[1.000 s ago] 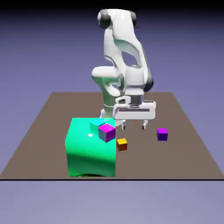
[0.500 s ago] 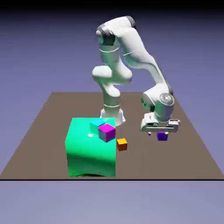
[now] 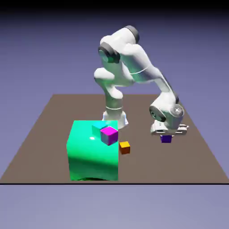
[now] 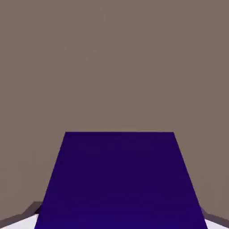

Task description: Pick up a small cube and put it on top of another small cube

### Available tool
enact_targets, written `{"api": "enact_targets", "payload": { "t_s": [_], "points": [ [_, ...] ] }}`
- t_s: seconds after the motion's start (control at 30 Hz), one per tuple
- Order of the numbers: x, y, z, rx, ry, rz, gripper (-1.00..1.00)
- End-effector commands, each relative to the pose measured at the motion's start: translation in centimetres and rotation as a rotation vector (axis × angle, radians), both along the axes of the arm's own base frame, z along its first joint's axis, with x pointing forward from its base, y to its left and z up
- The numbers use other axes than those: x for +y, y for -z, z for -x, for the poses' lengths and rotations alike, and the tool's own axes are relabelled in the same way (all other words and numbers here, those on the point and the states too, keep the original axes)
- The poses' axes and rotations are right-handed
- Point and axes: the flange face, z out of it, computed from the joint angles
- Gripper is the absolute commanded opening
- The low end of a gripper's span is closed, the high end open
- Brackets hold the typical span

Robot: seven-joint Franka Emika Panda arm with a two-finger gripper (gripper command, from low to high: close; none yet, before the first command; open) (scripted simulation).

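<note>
As white 2-finger gripper (image 3: 167,135) pinches sm. purple cube (image 4: 120,179) | on brown tbl (image 3: 147,170), exterior view's right | sm. orange cube (image 3: 125,148) left

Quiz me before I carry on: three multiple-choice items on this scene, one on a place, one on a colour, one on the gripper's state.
1. Where is the small orange cube?
A. On top of the green block
B. On the table, beside the green block
C. Between the fingertips

2. What colour is the cube at the gripper?
A. Blue-violet
B. Orange
C. Green

3. How does the gripper stand?
A. Wide open, high above the table
B. Shut on nothing
C. Closed on a cube

1: B, the orange cube sits on the table just right of the green block in the exterior view.
2: A, the blue-violet cube fills the lower middle of the hand view.
3: C, the gripper's fingertips meet that cube's two sides in the hand view.
</note>
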Motion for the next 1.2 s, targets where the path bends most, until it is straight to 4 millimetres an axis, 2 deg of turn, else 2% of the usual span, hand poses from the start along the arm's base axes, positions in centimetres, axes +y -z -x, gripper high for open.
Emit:
{"api": "enact_targets", "payload": {
  "t_s": [0.0,0.03,0.07,0.1,0.13,0.23,0.37,0.5,0.6,0.7,0.73,0.87,1.0,1.03,1.07,1.17],
  "points": [
    [-0.1,-1.0,-0.4,0.000,-0.001,0.002,-1.00],
    [-0.1,-1.9,-0.6,0.001,-0.002,0.004,-1.00],
    [-0.1,-1.9,-0.6,0.001,-0.002,0.004,-1.00],
    [0.5,-3.0,-2.2,-0.019,0.015,-0.012,-1.00],
    [-0.4,-3.7,-4.4,-0.035,0.087,0.007,-1.00],
    [-5.1,-5.0,-9.5,-0.059,0.333,0.096,-1.00],
    [-12.0,-8.4,-15.1,-0.092,0.665,0.172,-1.00],
    [-19.3,-13.6,-19.2,-0.123,0.998,0.194,-1.00],
    [-24.9,-18.4,-21.0,-0.143,1.242,0.173,-1.00],
    [-30.3,-23.9,-21.6,-0.159,1.477,0.118,-1.00],
    [-32.0,-24.9,-21.3,-0.154,1.547,0.106,-1.00],
    [-38.2,-27.4,-18.6,-0.103,1.811,0.064,-1.00],
    [-43.7,-29.7,-15.1,-0.029,2.060,-0.017,-1.00],
    [-44.3,-28.3,-14.1,0.005,2.093,0.001,-1.00],
    [-44.3,-28.3,-14.1,0.005,2.093,0.001,-1.00],
    [-42.6,-23.6,-15.3,0.006,2.092,-0.001,-1.00]
  ]
}}
